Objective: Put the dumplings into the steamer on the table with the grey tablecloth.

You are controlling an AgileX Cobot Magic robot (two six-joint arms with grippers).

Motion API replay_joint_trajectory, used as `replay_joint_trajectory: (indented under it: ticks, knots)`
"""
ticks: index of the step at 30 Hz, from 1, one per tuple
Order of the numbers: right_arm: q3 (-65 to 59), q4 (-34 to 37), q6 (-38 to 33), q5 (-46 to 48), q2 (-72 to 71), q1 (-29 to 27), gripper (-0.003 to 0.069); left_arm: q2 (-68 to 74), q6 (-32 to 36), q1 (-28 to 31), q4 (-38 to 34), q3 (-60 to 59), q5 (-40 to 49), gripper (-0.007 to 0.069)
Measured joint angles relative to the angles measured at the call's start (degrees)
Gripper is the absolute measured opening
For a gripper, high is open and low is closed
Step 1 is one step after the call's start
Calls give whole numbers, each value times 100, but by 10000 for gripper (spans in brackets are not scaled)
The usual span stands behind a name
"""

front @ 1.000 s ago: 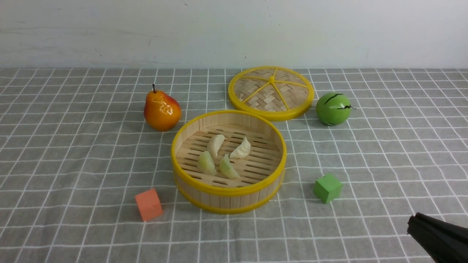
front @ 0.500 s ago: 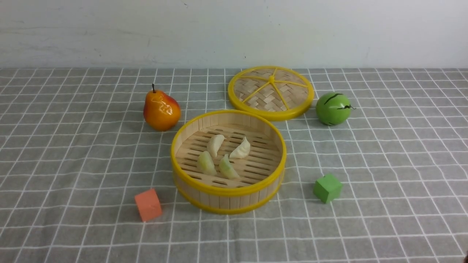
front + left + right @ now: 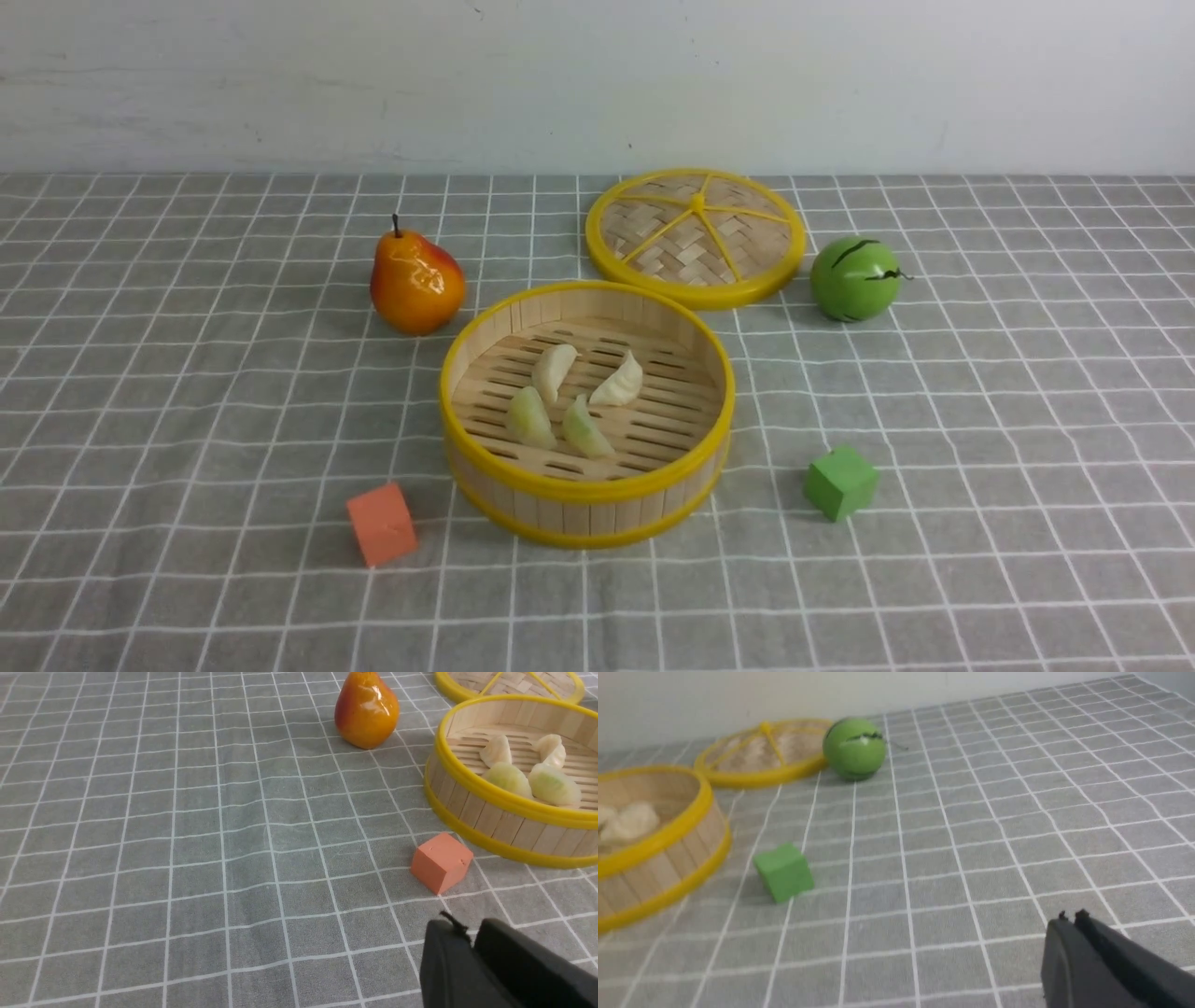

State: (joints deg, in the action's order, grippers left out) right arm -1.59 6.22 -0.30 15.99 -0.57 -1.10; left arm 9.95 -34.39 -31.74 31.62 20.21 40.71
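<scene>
The steamer (image 3: 586,487), a round bamboo basket with yellow rims, stands in the middle of the grey tablecloth (image 3: 187,373). Several pale dumplings (image 3: 583,427) lie close together on its slat floor. In the left wrist view they show over the steamer (image 3: 490,812) wall. Neither gripper shows in the front view. My left gripper (image 3: 469,933) hovers over the cloth near the orange cube, its fingers nearly together with nothing between them. My right gripper (image 3: 1071,918) is shut and empty over bare cloth, well away from the steamer (image 3: 654,858).
An orange pear (image 3: 416,280) stands behind the steamer to the left. The woven lid (image 3: 695,235) and a green ball (image 3: 854,278) lie behind it to the right. An orange cube (image 3: 381,524) and a green cube (image 3: 840,482) flank its front.
The dark tip of my right gripper, at the front view's lower right corner a second ago, has drawn back out of that view. The dumplings and steamer have not moved.
</scene>
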Motion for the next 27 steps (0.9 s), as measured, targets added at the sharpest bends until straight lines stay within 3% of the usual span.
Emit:
replay_joint_trajectory:
  ticks: [1,4,14,19,23,27]
  knots:
    - [0,254,-609,167,0,13,-1,0,0,0,0,0,0,82]
    - [21,670,-1238,461,0,82,-1,0,0,0,0,0,0,85]
    - [55,984,-1462,648,0,236,-1,0,0,0,0,0,0,93]
    - [55,860,-1176,654,0,236,-1,0,0,0,0,0,0,99]
    - [57,525,-546,654,0,236,-1,0,0,0,0,0,0,102]
    - [57,-323,365,607,0,236,-1,0,0,0,0,0,0,108]
